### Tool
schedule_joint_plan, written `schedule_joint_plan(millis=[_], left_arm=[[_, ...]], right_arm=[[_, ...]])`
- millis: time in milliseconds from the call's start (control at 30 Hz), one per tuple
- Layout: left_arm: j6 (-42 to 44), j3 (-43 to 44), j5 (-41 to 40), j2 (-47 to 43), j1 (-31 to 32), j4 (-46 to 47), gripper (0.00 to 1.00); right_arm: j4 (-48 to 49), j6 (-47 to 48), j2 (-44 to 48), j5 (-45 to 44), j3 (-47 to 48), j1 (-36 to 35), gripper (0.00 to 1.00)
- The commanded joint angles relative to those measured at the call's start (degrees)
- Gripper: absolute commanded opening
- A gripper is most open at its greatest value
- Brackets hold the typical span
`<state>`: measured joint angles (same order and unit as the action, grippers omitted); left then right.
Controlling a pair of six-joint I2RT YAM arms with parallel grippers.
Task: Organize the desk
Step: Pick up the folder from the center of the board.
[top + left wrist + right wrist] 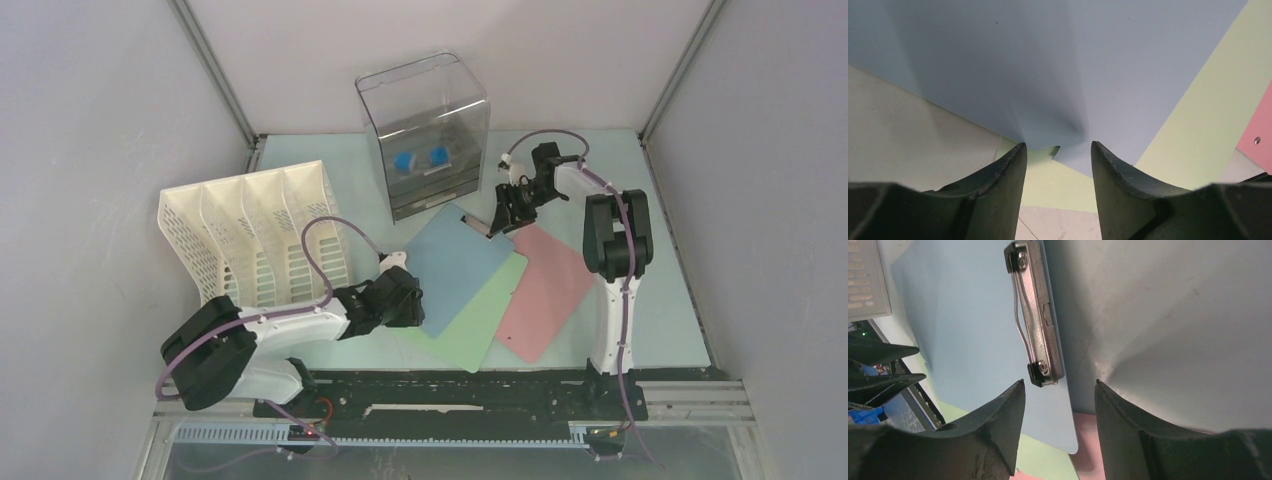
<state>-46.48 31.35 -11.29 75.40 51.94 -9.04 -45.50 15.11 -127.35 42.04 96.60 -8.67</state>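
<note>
- Three fanned at the counter (pixel 320 160) centre: blue clipboard (pixel 455 265), green clipboard (pixel 480 320), pink clipboard (pixel 545 290).
- Counter underlies all, black rail (pixel 450 385) at near edge.
- Left pincer (pixel 1058 145): jaws apart at blue clipboard's near corner.
- Right pincer (pixel 1060 382): jaws apart beside its metal clip (pixel 1035 315).

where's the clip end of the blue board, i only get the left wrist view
Observer: At the far end. The blue clipboard's metal clip lies right by the right hand.
Operator: is that hand gripping it
Observer: No, its fingers stand apart, and the clip lies ahead of them, not between them.
Operator: what's off to my left
Observer: A white file rack stands on the desk, to the left of the left hand.
</note>
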Motion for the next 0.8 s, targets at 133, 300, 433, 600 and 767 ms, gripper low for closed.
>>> schedule_joint_plan(millis=[133,300,433,600,767], left_arm=[[0.42,0.73,2.03,1.31,-0.48,0.7,0.55],[1.41,1.22,3.89,1.98,-0.57,2.13,0.55],[1.71,1.72,4.76,2.78,-0.56,2.89,0.55],[2.17,2.32,5.3,3.75,-0.53,3.06,0.55],[2.98,3.28,6.05,4.77,-0.61,3.42,0.55]], right_arm=[[-4.5,-0.35,-3.82,3.23,6.82,-0.82,0.59],[-8.26,0.39,-5.54,5.46,8.74,-0.66,0.56],[-8.87,0.58,-5.71,5.51,8.74,-0.2,0.54],[-10.34,2.49,-4.91,8.43,8.97,0.67,0.5],[-9.63,2.82,-1.81,11.07,8.3,1.86,0.47]])
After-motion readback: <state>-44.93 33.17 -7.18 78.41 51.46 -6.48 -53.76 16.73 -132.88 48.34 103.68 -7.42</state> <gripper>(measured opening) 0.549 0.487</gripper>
